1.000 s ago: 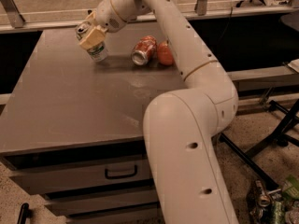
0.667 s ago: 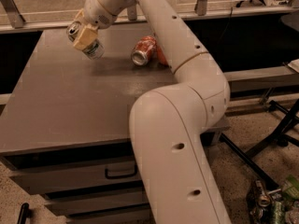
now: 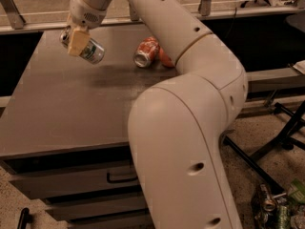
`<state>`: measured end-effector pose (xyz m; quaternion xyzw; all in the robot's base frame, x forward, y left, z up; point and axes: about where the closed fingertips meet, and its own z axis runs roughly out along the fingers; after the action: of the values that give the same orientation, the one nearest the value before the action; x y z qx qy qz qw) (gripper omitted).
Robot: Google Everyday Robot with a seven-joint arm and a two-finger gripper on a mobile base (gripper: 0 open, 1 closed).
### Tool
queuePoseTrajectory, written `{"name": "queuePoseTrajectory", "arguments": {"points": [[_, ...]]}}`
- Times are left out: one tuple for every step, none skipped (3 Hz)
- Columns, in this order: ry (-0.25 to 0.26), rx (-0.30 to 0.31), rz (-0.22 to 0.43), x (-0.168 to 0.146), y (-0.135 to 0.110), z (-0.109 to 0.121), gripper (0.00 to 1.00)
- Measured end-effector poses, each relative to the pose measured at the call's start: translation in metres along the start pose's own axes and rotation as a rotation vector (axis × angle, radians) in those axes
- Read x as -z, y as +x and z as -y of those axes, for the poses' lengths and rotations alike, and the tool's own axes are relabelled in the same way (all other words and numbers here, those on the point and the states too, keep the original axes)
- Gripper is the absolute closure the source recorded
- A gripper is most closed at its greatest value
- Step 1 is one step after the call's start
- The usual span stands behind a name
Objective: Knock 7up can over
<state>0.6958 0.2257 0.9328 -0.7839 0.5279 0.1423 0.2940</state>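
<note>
Two cans show at the back of the bench (image 3: 57, 123). The 7up can (image 3: 92, 52) is near the back left corner, and it is not standing. It leans far over, almost on its side, with one end toward the left edge. The gripper (image 3: 77, 42) is right on it, closed around its middle, with a tan finger across the front. The can seems to be up off the bench, since a dark shadow lies below it, a bit nearer the front edge.

So the job looks mostly done: the can is tipped. It does not yet rest on the bench by itself. What is left, most likely, is to put it down on its side and let go.

A second ago the can stood straighter and sat a little more to the right. Now it lies flatter and is closer to the left edge. The big arm (image 3: 190, 128) has swung nearer the front and hides more of the right side. The orange can (image 3: 145, 51) lies on its side at the back, in the same spot as before.
</note>
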Motion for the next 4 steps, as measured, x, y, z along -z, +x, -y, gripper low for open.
{"name": "queuePoseTrajectory", "arguments": {"points": [[-0.035,-0.047,-0.003,-0.002,-0.005,-0.027,0.81],[-0.084,-0.108,-0.011,-0.005,-0.004,-0.057,0.58],[-0.148,-0.176,-0.006,-0.003,-0.003,-0.085,0.35],[-0.158,-0.182,-0.005,-0.007,-0.003,-0.088,0.12]]}}
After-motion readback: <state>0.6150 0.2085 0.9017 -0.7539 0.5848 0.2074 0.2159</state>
